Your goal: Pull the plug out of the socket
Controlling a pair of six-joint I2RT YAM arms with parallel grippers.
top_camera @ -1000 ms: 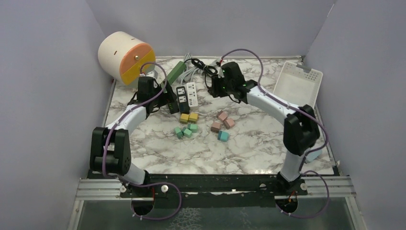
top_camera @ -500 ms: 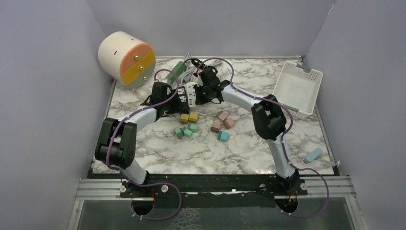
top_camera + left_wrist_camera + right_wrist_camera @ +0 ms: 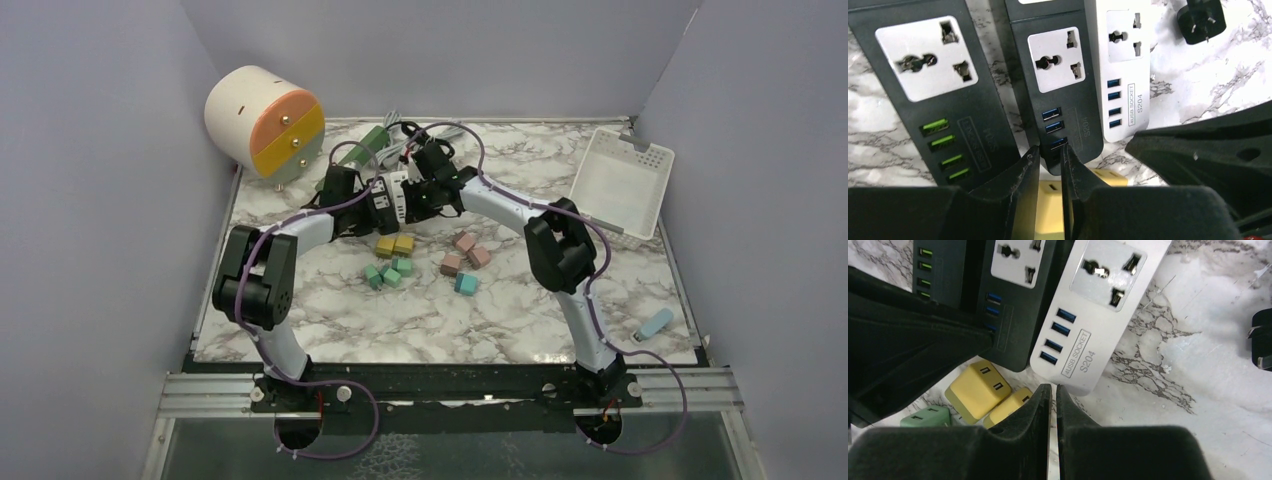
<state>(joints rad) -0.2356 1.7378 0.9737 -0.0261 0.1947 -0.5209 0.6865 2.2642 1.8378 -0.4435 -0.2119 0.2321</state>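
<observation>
Three power strips lie side by side: a black one with green ports (image 3: pixel 943 100), a black one with blue ports (image 3: pixel 1058 85) and a white one (image 3: pixel 1125 75). Each strip's socket shows empty holes. The black plug (image 3: pixel 1200 20) lies loose on the marble to the right of the white strip, prongs up, also at the right wrist view's edge (image 3: pixel 1263 340). My left gripper (image 3: pixel 1047 150) is shut to a thin slit over the near end of the blue-port black strip, clamping nothing. My right gripper (image 3: pixel 1054 387) is shut, empty, at the white strip's (image 3: pixel 1098 305) near end.
Yellow blocks (image 3: pixel 977 392) and a green block (image 3: pixel 925 417) lie just below the strips, with pink and teal ones (image 3: pixel 465 255) nearby. A cream and orange drum (image 3: pixel 265 120) stands at the back left, a white tray (image 3: pixel 620 180) leans at the right wall, and cables (image 3: pixel 420 135) bunch behind.
Both arms have swung inward over the power strips and met there. Both grippers have closed from open to shut.
</observation>
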